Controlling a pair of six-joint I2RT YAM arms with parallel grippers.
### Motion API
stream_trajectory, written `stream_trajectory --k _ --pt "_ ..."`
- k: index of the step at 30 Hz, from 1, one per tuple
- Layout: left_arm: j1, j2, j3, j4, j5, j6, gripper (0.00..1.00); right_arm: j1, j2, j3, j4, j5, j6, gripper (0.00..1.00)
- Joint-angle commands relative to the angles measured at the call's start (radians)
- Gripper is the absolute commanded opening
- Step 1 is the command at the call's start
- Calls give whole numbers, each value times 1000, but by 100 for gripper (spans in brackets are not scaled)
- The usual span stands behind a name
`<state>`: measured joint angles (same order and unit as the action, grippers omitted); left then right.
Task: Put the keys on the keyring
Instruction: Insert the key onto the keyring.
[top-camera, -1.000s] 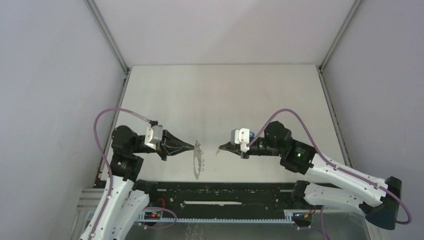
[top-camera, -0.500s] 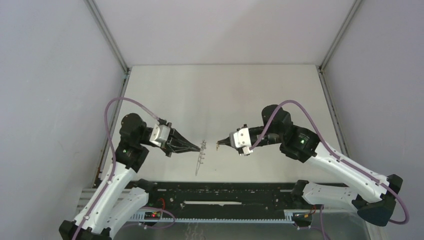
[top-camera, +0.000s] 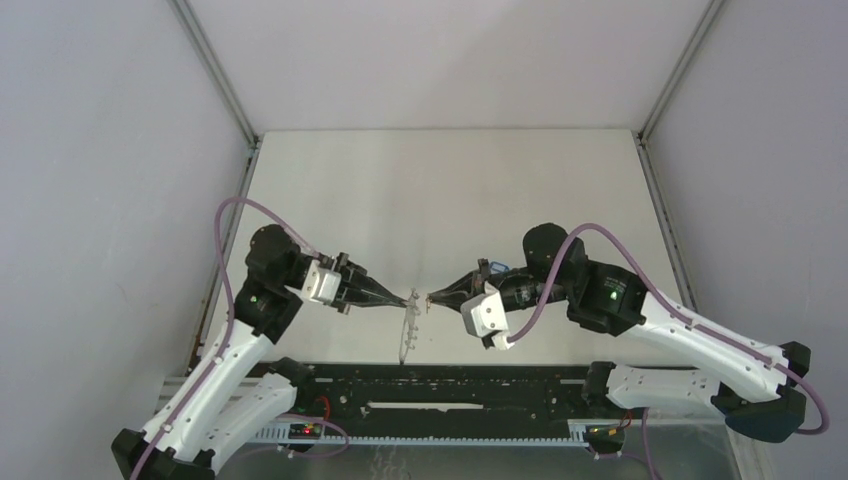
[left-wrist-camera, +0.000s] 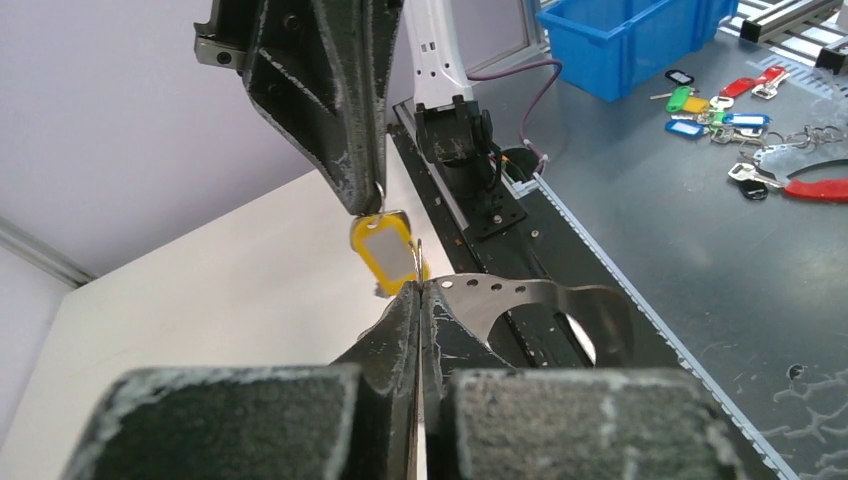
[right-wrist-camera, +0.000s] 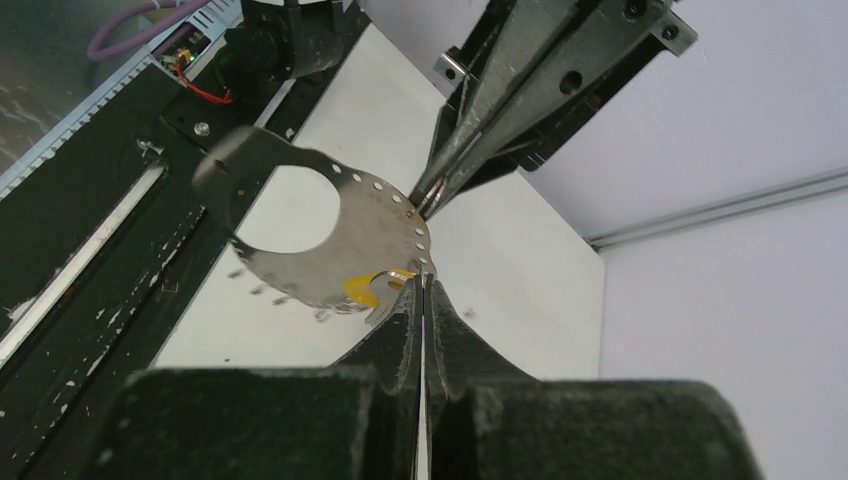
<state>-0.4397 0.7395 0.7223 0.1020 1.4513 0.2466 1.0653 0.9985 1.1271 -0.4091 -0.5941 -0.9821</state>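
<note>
The keyring (top-camera: 404, 335) is a thin grey metal crescent with a row of small holes; it hangs edge-on above the table. My left gripper (top-camera: 412, 297) is shut on its upper end, as the left wrist view shows (left-wrist-camera: 420, 288), with the crescent (left-wrist-camera: 560, 300) curving off to the right. My right gripper (top-camera: 430, 299) is shut on the small loop of the yellow key (left-wrist-camera: 385, 250), close to the left one. In the right wrist view (right-wrist-camera: 422, 282) the yellow head (right-wrist-camera: 362, 289) lies against the holed edge of the keyring (right-wrist-camera: 370, 235). No blue key is in either gripper.
A black rail (top-camera: 450, 390) runs along the table's near edge under the keyring. Off the table, on a grey bench, stand a blue bin (left-wrist-camera: 630, 40) and several loose coloured key tags (left-wrist-camera: 715, 108). Grey walls enclose the table.
Both arms have moved toward each other. The gap between the fingertips has narrowed, and the yellow key now sits at the keyring's holed edge.
</note>
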Motion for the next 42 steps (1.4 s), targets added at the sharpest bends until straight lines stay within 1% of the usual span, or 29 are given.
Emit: stream_trajectory --k 1,9,21,42 --pt "-11 9 48 21 1 64 0 35 -7 40 -19 69 -61 0" --pt "-17 12 46 20 0 37 0 71 9 40 27 125 -87 0" --pt "-18 20 47 4 -32 14 0 108 27 51 33 116 -99 0" --pt "-19 17 49 -4 -42 23 0 111 46 57 19 114 -98 0"
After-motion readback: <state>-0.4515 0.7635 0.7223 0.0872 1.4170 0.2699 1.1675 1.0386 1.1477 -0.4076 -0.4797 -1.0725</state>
